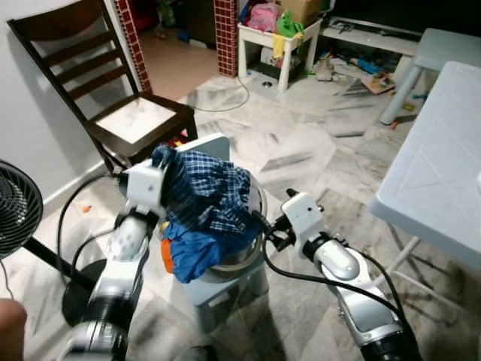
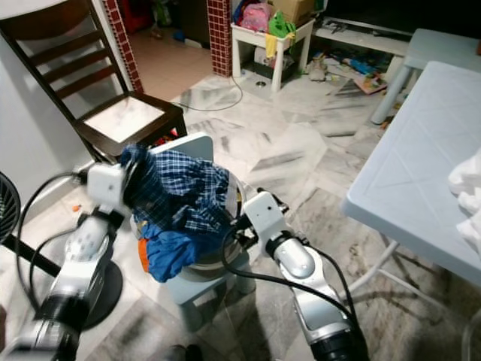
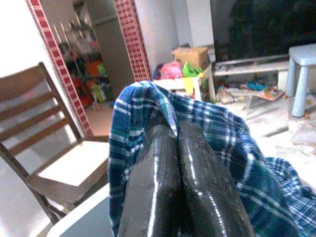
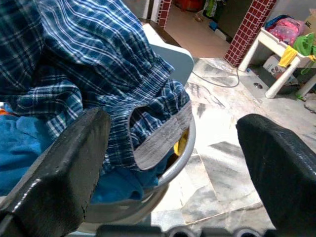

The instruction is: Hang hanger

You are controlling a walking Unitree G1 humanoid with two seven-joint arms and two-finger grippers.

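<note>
My left gripper (image 3: 170,148) is pinched on the plaid cloth (image 1: 207,188) atop the bowl (image 4: 180,153); right gripper (image 4: 173,148) gapes beside the bowl's rim. I see no hanger. I'd lift the cloth slowly and keep the right clear until it frees.

The basin (image 1: 255,252) sits on a small stool (image 1: 218,289) dead centre, checked garment (image 1: 207,188) heaped on the other clothes (image 1: 197,252) in it. Chair (image 1: 113,98) at 10 o'clock behind, fan (image 1: 15,207) at 9 (partly cut off), table (image 1: 443,173) at 3, shelf (image 1: 278,41) at 12
</note>
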